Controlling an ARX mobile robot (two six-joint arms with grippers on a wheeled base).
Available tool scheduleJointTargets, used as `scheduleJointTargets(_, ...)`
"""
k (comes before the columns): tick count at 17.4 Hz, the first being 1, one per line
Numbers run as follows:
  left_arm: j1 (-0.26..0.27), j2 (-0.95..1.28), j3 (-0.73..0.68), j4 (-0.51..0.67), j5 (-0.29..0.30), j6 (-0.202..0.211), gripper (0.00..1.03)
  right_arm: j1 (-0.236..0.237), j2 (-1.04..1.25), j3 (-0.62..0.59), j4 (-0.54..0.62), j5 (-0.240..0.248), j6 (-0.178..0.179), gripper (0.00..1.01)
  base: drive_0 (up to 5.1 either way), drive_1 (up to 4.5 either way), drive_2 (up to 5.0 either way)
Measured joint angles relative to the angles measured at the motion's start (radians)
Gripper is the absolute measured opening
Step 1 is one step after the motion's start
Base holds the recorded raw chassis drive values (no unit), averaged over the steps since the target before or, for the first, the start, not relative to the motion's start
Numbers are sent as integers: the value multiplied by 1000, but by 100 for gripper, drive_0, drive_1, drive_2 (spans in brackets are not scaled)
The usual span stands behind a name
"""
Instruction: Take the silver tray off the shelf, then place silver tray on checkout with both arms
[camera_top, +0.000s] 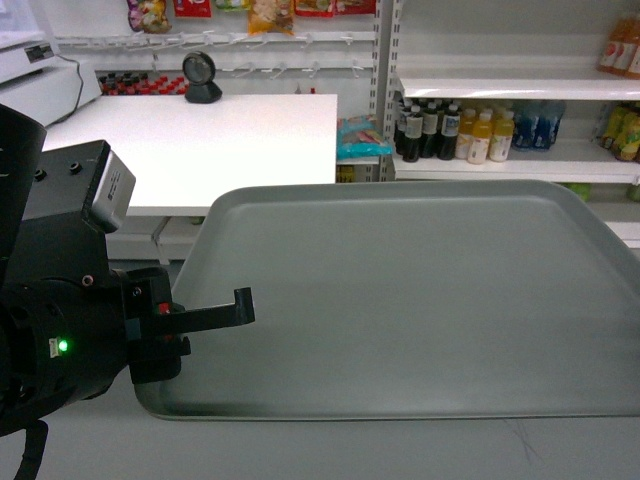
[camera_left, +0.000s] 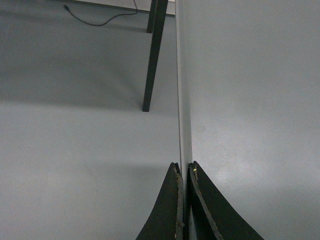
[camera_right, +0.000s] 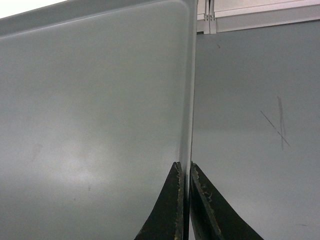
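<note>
Store shelves (camera_top: 515, 88) fill the upper right; the silver tray (camera_top: 400, 300) hangs mid-frame, off them, left fingers (camera_left: 183, 200) and right fingers (camera_right: 184, 200) clenched on opposite rims; setting it on the white desk (camera_top: 200, 145), upper left, remains.

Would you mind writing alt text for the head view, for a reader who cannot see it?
A large silver tray fills the foreground, held level in the air, with the left arm's tool gripping its left edge. Behind it to the left is the white checkout with a round black scanner; to the right, the shelf holds bottled drinks.
</note>
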Motion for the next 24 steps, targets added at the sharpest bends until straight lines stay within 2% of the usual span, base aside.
scheduleJointTargets(24, 0, 0, 0, 1, 0, 0, 3, 0, 0, 0, 2, 0, 1, 3, -494, 247, 247)
